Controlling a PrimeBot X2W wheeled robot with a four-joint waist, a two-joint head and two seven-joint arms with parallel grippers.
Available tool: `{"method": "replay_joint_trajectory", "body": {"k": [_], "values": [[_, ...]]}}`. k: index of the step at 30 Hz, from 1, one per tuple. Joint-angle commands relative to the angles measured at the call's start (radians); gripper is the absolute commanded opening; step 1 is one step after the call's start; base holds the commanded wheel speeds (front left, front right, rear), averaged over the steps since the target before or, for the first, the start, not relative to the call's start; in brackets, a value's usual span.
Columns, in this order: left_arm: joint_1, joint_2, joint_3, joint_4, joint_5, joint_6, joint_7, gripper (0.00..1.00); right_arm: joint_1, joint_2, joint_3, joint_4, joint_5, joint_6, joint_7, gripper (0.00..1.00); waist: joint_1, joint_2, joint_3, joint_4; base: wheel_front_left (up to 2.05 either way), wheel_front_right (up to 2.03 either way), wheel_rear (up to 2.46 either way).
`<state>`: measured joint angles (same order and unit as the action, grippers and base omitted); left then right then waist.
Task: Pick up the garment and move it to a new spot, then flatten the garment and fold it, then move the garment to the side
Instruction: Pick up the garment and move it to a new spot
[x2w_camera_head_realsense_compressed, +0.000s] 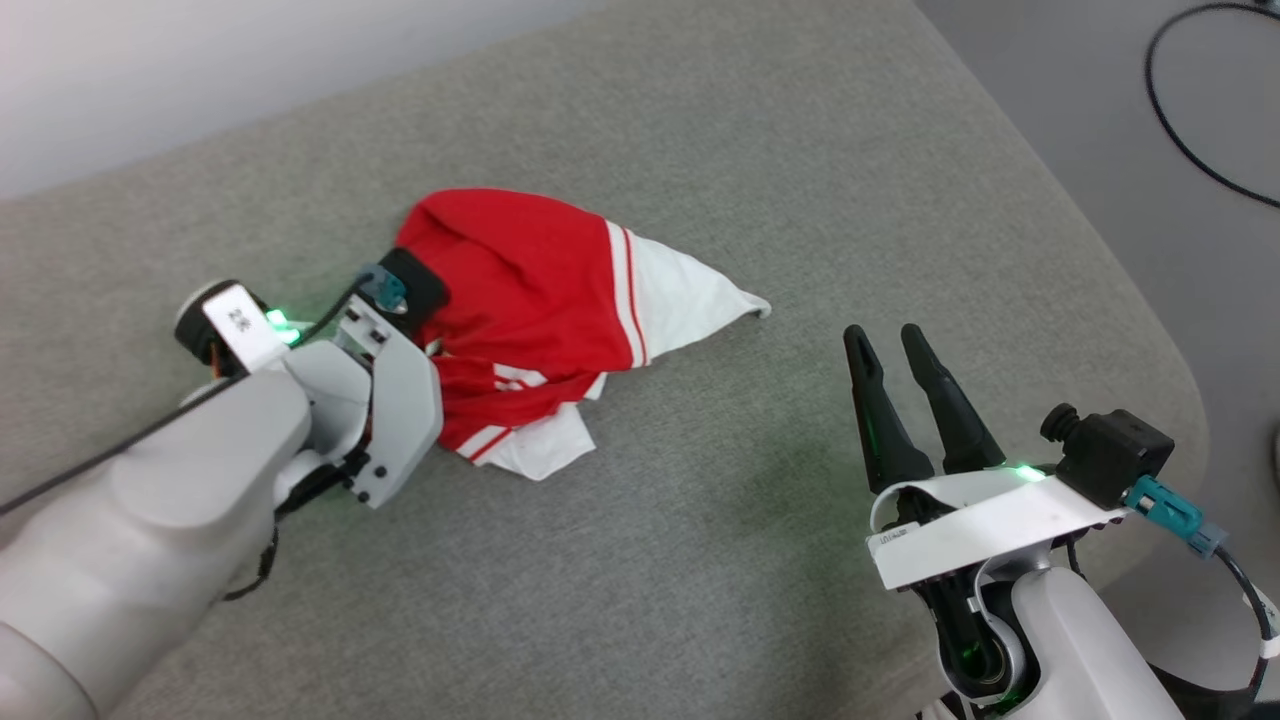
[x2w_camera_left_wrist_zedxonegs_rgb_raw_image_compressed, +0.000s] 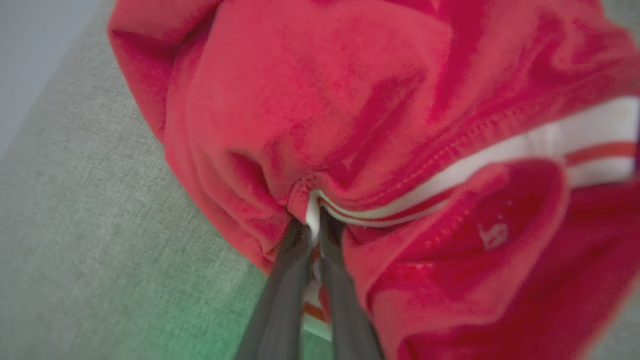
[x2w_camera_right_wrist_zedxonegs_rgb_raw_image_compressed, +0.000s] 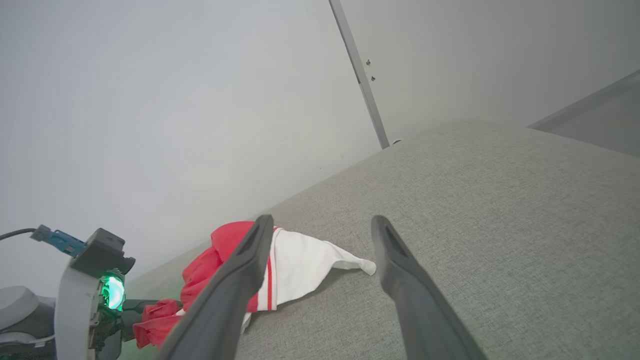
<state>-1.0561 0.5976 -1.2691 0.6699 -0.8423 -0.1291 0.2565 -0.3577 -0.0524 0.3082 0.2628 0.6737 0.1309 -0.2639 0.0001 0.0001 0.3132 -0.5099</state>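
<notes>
Both claws noted: left claw (x2w_camera_left_wrist_zedxonegs_rgb_raw_image_compressed: 311, 227) pinched on a hem of the garment (x2w_camera_head_realsense_compressed: 520, 290), right claw (x2w_camera_head_realsense_compressed: 886, 342) wide, empty, well right of its white corner.

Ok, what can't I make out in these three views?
- Head view: where the left gripper pinches the garment, hidden by its own wrist housing.
- Left wrist view: a small white mark on the cloth, too blurred to read; garment cut off by the edges.
- Right wrist view: the garment's middle, behind a finger of the right gripper.
</notes>
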Motion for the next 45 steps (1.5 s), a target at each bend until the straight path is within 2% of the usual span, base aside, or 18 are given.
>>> {"method": "replay_joint_trajectory", "body": {"k": [1,6,11,12,13,14,15,26,30,36,39,45], "values": [[0.06,-0.003,-0.023,0.019,0.013,-0.002,0.032,0.0,0.001,0.002,0.002,-0.005,0.004,0.0,0.0,1.0,-0.0001,-0.0001,0.026,-0.027,0.0,0.0,0.0],[0.084,0.008,-0.031,0.024,-0.005,0.0,0.058,0.0,0.009,0.002,0.003,-0.01,0.013,0.0,0.0,1.0,-0.0001,-0.0001,0.036,-0.035,0.0,0.0,0.0],[0.063,-0.002,-0.031,0.028,-0.052,0.0,0.02,0.0,0.003,0.002,-0.012,-0.003,-0.009,0.0,0.0,1.0,-0.0001,-0.0001,0.024,-0.004,0.0,0.0,0.0],[0.054,-0.006,-0.03,0.029,-0.063,0.0,0.006,0.09,0.0,0.002,-0.014,-0.001,-0.016,0.0,0.0,1.0,-0.0001,-0.0001,0.019,0.005,0.0,0.0,0.0],[0.043,-0.011,-0.028,0.028,-0.076,0.0,-0.012,0.44,-0.001,0.001,-0.017,0.002,-0.025,0.0,0.0,1.0,-0.0001,-0.0001,0.012,0.017,0.0,0.0,0.0],[0.032,-0.02,-0.025,0.027,-0.094,0.0,-0.034,0.69,-0.002,0.001,-0.022,0.006,-0.033,0.0,0.0,1.0,-0.0001,-0.0001,0.004,0.031,0.0,0.0,0.0],[0.021,-0.025,-0.019,0.03,-0.117,0.0,-0.061,1.0,-0.003,0.001,-0.023,0.011,-0.045,0.0,0.0,1.0,-0.0001,-0.0001,-0.004,0.043,0.0,0.0,0.0],[0.031,-0.085,0.035,-0.026,-0.317,0.0,-0.344,1.0,0.013,0.001,-0.08,0.067,-0.161,0.0,0.0,1.0,-0.0001,-0.0001,-0.105,0.258,0.0,0.0,0.0],[0.079,-0.08,0.056,-0.058,-0.372,0.0,-0.449,1.0,0.024,0.001,-0.116,0.085,-0.23,0.0,0.0,1.0,-0.0001,-0.0001,-0.135,0.343,0.0,0.0,0.0],[0.206,-0.085,0.11,-0.026,-0.418,0.0,-0.516,1.0,0.057,-0.03,-0.164,0.113,-0.319,0.0,0.0,1.0,-0.0001,-0.0001,-0.174,0.456,0.0,0.0,0.0],[0.275,-0.094,0.197,-0.025,-0.411,0.0,-0.522,1.0,0.081,-0.055,-0.193,0.106,-0.351,0.0,0.0,1.0,-0.0001,-0.0001,-0.187,0.509,0.0,0.0,0.0],[0.46,-0.117,0.449,-0.057,-0.252,0.0,-0.52,1.0,0.139,-0.093,-0.254,0.081,-0.386,0.0,0.0,1.0,-0.0001,-0.0001,-0.212,0.596,0.0,0.0,0.0]]}}
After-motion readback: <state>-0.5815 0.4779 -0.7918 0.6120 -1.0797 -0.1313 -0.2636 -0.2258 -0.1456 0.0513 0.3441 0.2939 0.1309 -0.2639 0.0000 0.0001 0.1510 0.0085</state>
